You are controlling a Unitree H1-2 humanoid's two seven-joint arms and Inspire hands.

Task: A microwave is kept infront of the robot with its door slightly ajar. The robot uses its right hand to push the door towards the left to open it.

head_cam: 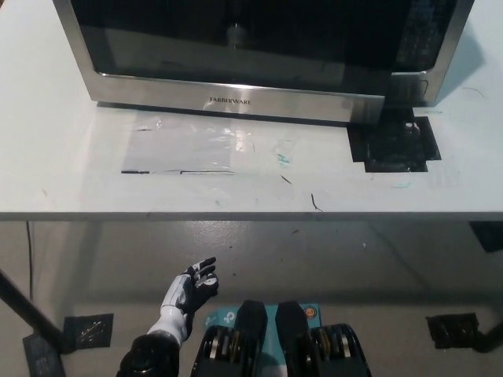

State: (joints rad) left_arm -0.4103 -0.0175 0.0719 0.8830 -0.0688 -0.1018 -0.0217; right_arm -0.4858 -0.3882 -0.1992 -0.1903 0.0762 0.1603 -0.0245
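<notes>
A stainless microwave (236, 100) with a dark glass door (236, 39) stands at the back of the white table (236, 184). The door's right end juts slightly forward of the body, near the control panel side (424, 55). My white left hand (191, 289) rests low below the table's front edge, fingers apart and holding nothing. My black right hand is out of the picture.
A black patch (393, 141) lies on the table in front of the microwave's right corner. A shiny taped rectangle (185, 145) marks the tabletop at centre-left. Dark marks (88, 330) lie on the floor below.
</notes>
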